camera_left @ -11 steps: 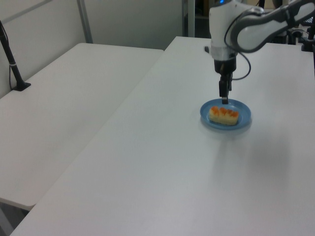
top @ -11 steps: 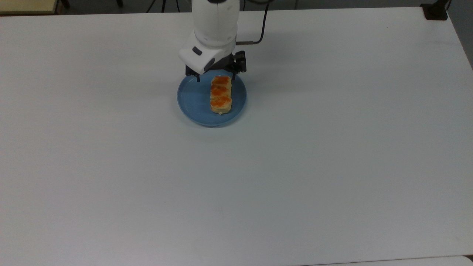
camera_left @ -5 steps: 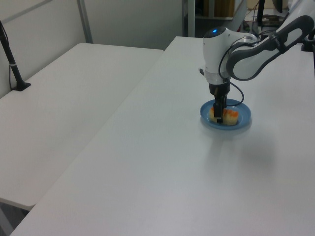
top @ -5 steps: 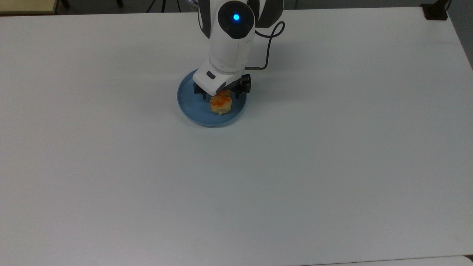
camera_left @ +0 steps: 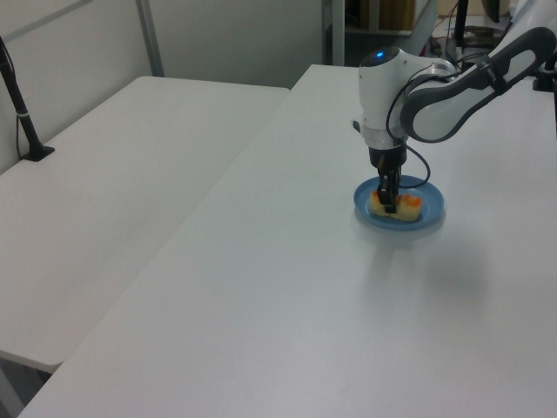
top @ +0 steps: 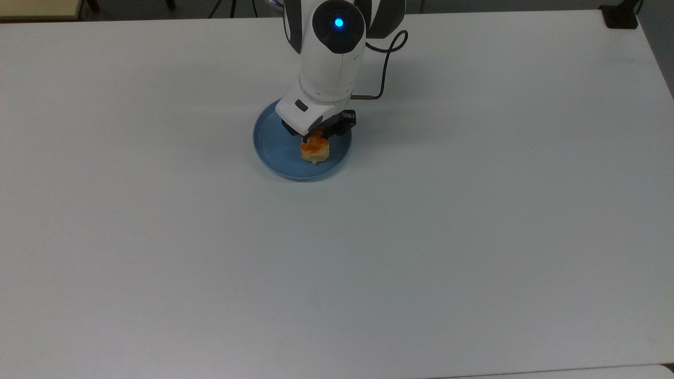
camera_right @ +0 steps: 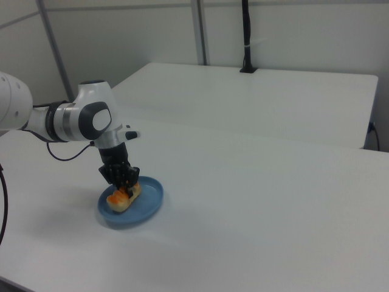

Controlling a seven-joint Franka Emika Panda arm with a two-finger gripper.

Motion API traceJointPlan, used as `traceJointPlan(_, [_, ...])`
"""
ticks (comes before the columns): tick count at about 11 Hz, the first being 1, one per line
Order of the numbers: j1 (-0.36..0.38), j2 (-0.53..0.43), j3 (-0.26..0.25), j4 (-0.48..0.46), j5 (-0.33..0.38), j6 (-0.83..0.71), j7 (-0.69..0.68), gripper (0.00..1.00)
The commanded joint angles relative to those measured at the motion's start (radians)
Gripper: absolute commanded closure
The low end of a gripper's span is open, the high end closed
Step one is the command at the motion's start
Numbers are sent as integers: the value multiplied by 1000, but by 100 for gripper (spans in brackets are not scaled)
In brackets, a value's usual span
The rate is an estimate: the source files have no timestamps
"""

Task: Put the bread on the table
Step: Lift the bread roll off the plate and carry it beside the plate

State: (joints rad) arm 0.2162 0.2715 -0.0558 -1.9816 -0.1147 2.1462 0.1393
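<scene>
My pincer (camera_left: 389, 202) sits closed about the bread (top: 315, 151), which lies on the blue plate (top: 274, 147). Risk: an off-centre grip could tip the loaf or drag the plate across the tabletop (top: 474, 237).

Even, diffuse light from overhead fills all three views, and the white surface (top: 474, 237) reads bright with a cool bluish cast in the top view. Shadows are soft and faint: a pale one lies on the surface to the top view's right of the arm (top: 337, 63), and a dim smudge sits beside the blue plate (camera_left: 428, 212) in the left view. No hard glare shows. The blue lamp on the arm glows clearly. Fine detail is slightly soft and grainy throughout.
</scene>
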Motion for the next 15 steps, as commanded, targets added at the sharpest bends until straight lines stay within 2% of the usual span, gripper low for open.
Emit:
traceJointPlan(1, [9,-93,-19,-5,-19,-58,2,75])
traceJointPlan(3, [-9,-179,-21,83,-5,-228,-58,75])
traceJointPlan(4, [-27,-195,-19,161,3,-324,-82,75])
traceJointPlan(5, [-31,-193,-22,287,21,-444,-107,75])
traceJointPlan(6, [-32,-193,-29,338,29,-487,-124,75])
traceJointPlan(9, [-60,-169,-120,346,18,-480,-238,75])
traceJointPlan(13, [-60,-82,-369,345,30,-286,-415,75])
traceJointPlan(14, [-60,-57,-393,322,30,-232,-432,75])
traceJointPlan(15, [-58,-34,-397,285,30,-173,-432,75])
